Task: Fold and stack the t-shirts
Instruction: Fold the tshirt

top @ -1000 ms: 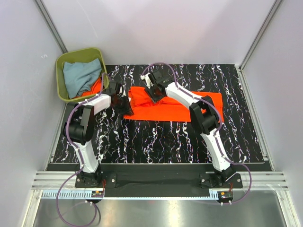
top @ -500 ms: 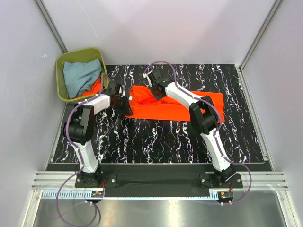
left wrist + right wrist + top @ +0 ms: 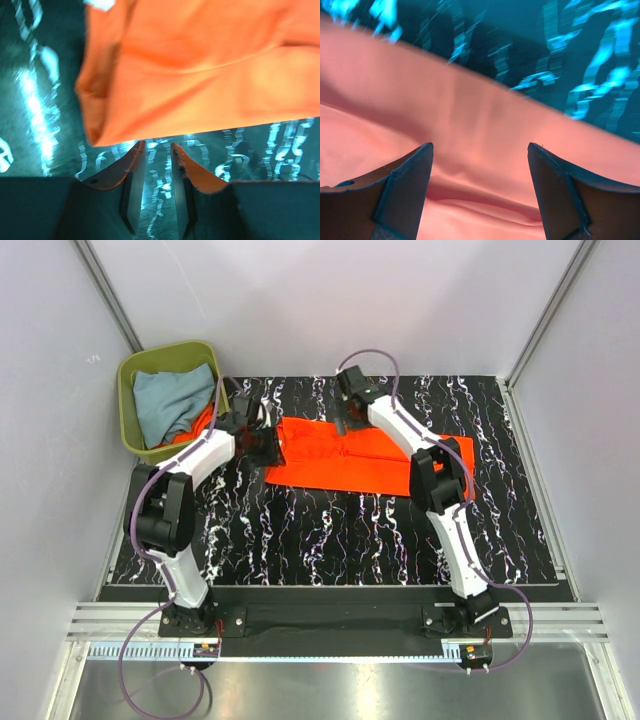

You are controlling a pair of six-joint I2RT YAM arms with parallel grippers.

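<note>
On the black white-veined mat [image 3: 330,530] one bright orange cloth t-shirt [image 3: 330,462] lies mid-table, folded into a long band; light and limp, it should be pinched at a corner through all layers. The left gripper [image 3: 157,145] sits just off its left end, jaws narrowly parted, grasping nothing, and the right gripper [image 3: 480,146] hangs released, jaws wide, over its far edge. Far left, the one olive-green plastic bin [image 3: 165,349] holds one pale grey-blue t-shirt [image 3: 168,405] and a second orange one [image 3: 200,426]: three shirts.
</note>
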